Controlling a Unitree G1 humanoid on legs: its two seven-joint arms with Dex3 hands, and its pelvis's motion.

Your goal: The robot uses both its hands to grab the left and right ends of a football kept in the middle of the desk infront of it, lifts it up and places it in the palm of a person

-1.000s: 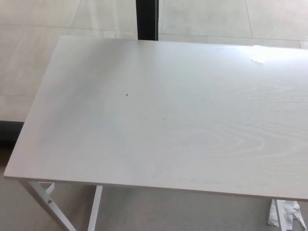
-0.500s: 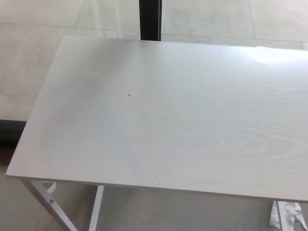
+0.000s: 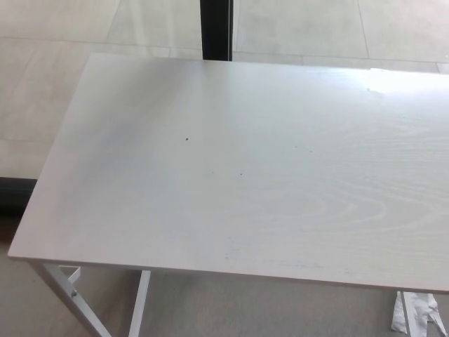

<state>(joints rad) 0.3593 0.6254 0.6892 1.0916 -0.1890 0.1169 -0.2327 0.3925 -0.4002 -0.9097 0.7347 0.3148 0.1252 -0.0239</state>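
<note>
From the head view, we see a bare white desk (image 3: 231, 168) from near edge to far corners: no football, no person's palm, neither of our hands, so finger state is unknowable. Handed over, or awaited? We cannot tell.

No part of the robot shows in the head view. Neither the left arm nor the right arm reaches into the picture from its side, and neither hand is in sight, so nothing can be told of their pose or of how the fingers stand. No person's hand or sleeve shows either.
</note>
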